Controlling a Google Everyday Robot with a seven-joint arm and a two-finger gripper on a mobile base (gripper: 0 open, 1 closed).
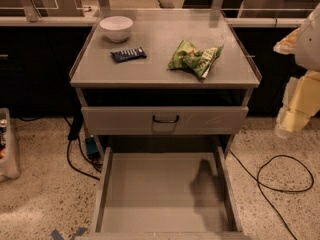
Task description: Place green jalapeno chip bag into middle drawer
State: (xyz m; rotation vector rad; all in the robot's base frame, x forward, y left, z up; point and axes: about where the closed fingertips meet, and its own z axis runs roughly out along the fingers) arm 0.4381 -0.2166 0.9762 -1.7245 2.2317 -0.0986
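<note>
The green jalapeno chip bag (194, 58) lies crumpled on the right half of the grey cabinet top (165, 71). The middle drawer (162, 193) is pulled wide open below, its flat grey floor bare. My gripper (292, 113) hangs at the right edge of the view, off the cabinet's right side and higher than the bag, pale and blurred. It holds nothing that I can see.
A white bowl (116, 28) and a dark blue snack bar wrapper (128, 54) sit on the left of the cabinet top. The upper drawer (165, 120) with a black loop handle is closed. Black cables (282, 176) lie on the speckled floor to the right.
</note>
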